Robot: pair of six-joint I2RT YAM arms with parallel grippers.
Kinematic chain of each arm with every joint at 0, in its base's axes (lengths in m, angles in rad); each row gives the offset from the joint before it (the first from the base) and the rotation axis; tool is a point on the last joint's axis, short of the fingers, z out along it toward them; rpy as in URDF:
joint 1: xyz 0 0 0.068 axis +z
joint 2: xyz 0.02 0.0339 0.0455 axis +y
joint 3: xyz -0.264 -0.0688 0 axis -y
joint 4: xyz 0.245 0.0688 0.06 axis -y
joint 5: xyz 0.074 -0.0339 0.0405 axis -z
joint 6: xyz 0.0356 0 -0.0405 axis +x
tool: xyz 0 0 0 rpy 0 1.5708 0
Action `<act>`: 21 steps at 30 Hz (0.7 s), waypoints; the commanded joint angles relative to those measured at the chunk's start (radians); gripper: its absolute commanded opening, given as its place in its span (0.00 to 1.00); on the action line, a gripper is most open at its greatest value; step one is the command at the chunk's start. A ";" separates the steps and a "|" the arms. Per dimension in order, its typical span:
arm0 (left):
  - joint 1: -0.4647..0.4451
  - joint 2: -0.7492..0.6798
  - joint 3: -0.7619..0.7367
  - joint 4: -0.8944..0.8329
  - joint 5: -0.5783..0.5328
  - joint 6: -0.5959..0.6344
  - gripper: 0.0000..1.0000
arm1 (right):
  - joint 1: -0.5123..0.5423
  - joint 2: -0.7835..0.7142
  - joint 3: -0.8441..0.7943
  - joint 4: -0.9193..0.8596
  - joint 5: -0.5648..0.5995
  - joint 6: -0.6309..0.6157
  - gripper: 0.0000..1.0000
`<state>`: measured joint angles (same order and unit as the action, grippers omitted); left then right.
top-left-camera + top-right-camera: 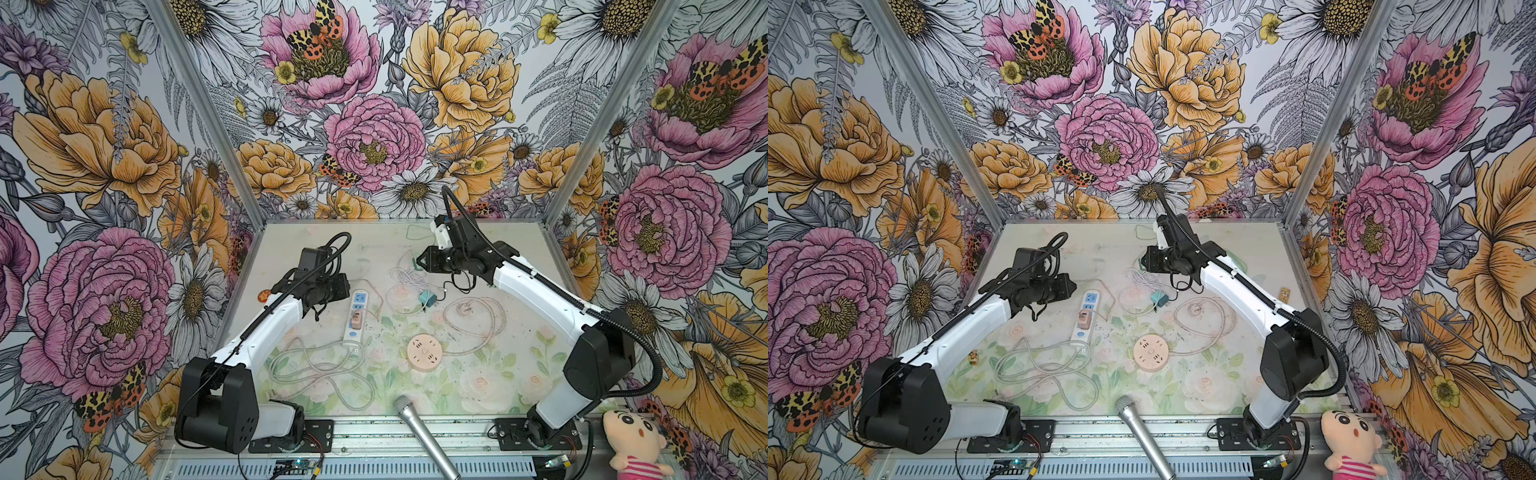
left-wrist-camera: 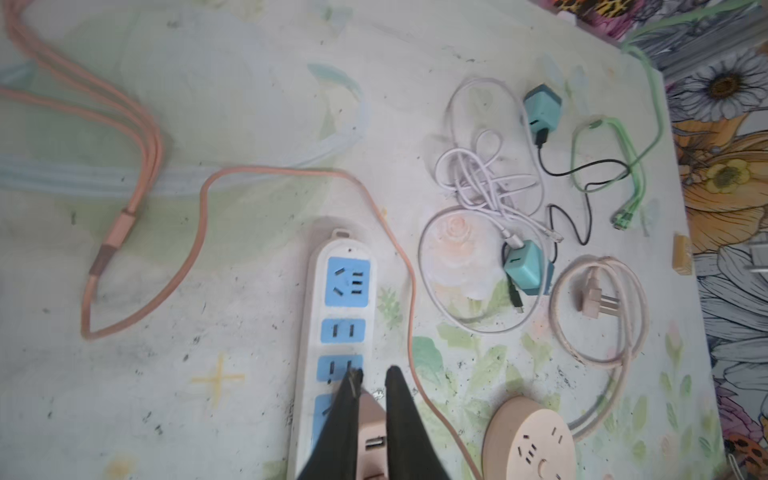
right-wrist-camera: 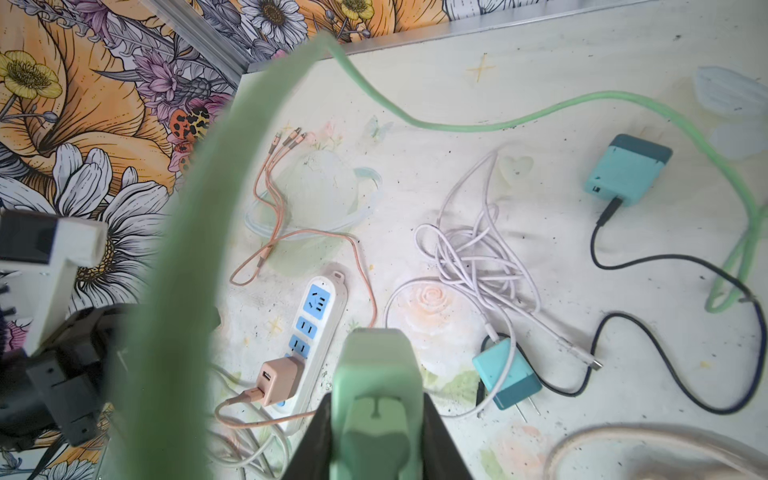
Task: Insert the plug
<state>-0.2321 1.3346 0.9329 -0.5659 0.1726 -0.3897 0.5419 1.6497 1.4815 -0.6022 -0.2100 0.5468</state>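
Observation:
The white power strip [image 1: 351, 337] with blue sockets lies mid-table, also seen in the left wrist view [image 2: 307, 316] and the right wrist view [image 3: 332, 328]. A pink charger [image 1: 356, 319] [image 3: 280, 380] sits plugged into it. My right gripper [image 1: 420, 262] [image 3: 377, 399] is shut on a light green plug [image 3: 376, 374] and hovers over the white cable tangle, right of and beyond the strip. The plug's green cable [image 3: 457, 124] loops away from it. My left gripper [image 1: 347, 286] [image 2: 374, 374] hangs just left of the strip's far end, jaws drawn almost together with nothing between them.
A round pink socket [image 1: 424, 352], two teal chargers [image 3: 507, 378] [image 3: 627, 170], a white cable tangle [image 1: 405, 278], a beige plug with coiled cord [image 1: 463, 308] and the strip's grey cord [image 1: 316, 370] lie about. A microphone [image 1: 424, 436] and a doll [image 1: 636, 440] sit at the front.

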 commanded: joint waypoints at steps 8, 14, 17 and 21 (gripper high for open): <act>0.007 0.052 -0.092 -0.114 -0.139 -0.137 0.10 | 0.047 0.044 0.019 0.017 0.152 0.064 0.00; -0.007 0.087 -0.145 -0.080 -0.099 -0.152 0.09 | 0.068 0.073 0.016 0.040 0.190 0.111 0.00; -0.007 0.087 -0.173 -0.057 -0.073 -0.160 0.08 | 0.083 0.075 0.016 0.047 0.227 0.124 0.00; -0.023 0.096 -0.188 -0.012 -0.030 -0.158 0.07 | 0.090 0.079 0.015 0.047 0.239 0.157 0.00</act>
<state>-0.2379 1.4216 0.7532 -0.6422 0.0952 -0.5304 0.6239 1.7229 1.4815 -0.5926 -0.0143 0.6662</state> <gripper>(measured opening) 0.076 0.284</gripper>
